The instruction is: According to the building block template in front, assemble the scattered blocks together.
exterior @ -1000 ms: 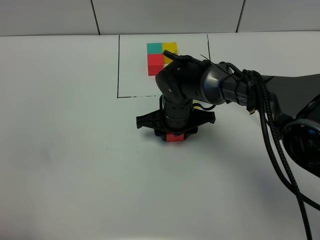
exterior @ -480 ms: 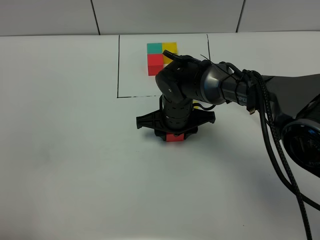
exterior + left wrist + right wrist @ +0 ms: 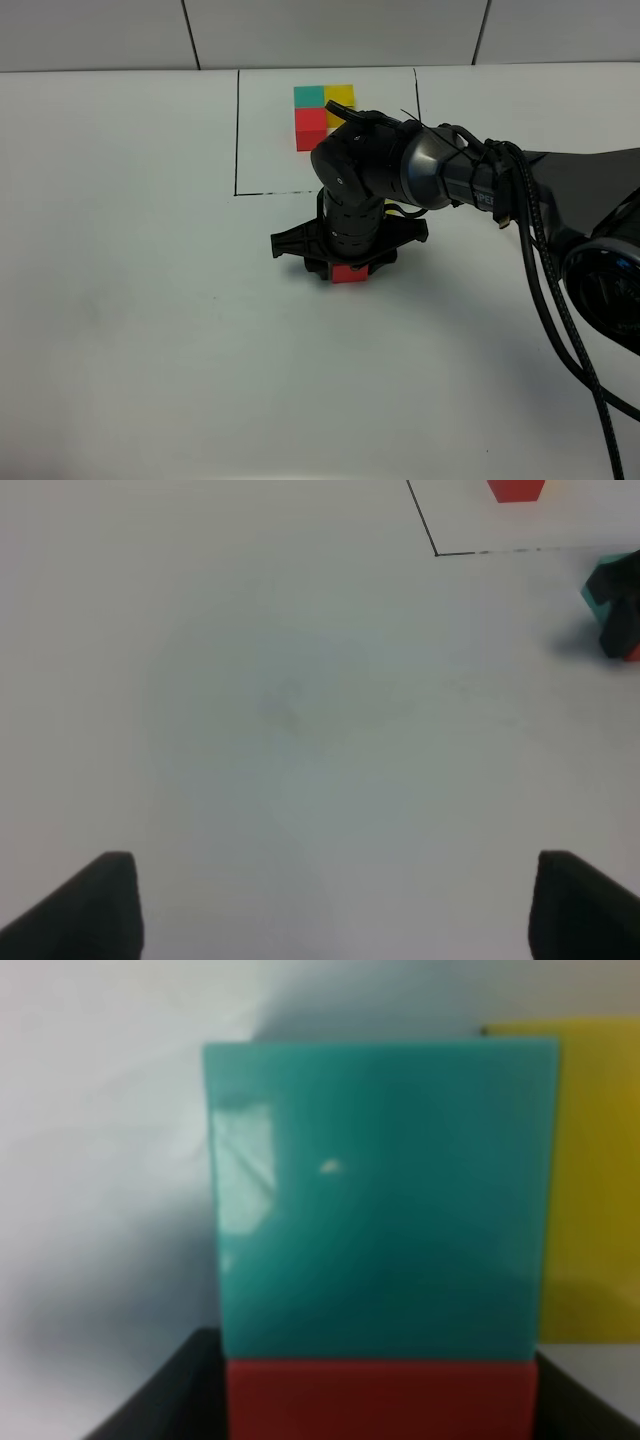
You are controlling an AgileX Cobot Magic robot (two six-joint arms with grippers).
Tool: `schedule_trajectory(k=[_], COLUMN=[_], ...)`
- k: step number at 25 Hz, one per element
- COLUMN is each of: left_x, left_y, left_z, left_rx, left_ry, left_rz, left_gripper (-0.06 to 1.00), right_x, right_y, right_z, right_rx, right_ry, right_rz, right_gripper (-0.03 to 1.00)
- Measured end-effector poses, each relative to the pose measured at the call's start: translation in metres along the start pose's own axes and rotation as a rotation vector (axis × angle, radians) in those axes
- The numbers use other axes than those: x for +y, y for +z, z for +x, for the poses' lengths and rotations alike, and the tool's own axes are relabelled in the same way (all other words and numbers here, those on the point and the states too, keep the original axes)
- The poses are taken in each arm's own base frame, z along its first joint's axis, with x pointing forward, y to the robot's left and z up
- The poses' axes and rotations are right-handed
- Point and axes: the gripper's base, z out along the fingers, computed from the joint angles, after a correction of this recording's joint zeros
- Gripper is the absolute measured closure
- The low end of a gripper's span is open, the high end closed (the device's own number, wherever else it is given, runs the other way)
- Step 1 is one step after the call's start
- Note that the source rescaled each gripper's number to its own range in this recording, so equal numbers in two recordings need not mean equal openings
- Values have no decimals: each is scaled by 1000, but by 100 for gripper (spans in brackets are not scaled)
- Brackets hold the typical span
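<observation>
Red block [image 3: 349, 274] under right hand [image 3: 348, 262] on worktop [image 3: 150, 300], touching teal block [image 3: 380, 1195], yellow block [image 3: 595, 1180] alongside; grip unclear. Left hand [image 3: 330, 905] apart, nothing betw. fingers.

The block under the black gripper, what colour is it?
Red. The block peeks out beneath the right gripper, clearest in the exterior high view.

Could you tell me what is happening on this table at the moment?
The right gripper is down on the table, just outside the black-outlined template, working on the loose blocks. Its wrist view shows the teal block directly against the red block, with the yellow block beside the teal one. The jaws are nearly closed and starting to open. The left gripper waits open over bare table, holding nothing.
</observation>
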Motion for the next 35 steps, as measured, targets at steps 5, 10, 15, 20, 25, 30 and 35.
schedule_trajectory(k=[5,10,15,20,25,30,35], left_x=[0,0,0,0,0,0,0], left_y=[0,0,0,0,0,0,0], left_z=[0,0,0,0,0,0,0], left_rx=[0,0,0,0,0,0,0], left_ry=[0,0,0,0,0,0,0], left_rz=[0,0,0,0,0,0,0], left_gripper=[24,24,24,24,24,24,24], right_x=[0,0,-4,-6,-6,-4,-5], right_y=[0,0,0,0,-9,-44,-86], right_z=[0,-1,0,0,0,-2,0], right_rx=[-4,-5,14,26,19,-4,-39], right_ry=[-9,-10,-33,-37,-49,-71,-95], right_rz=[-3,-3,10,19,13,-33,-88], right_gripper=[76,71,34,-1,-3,-3,-2])
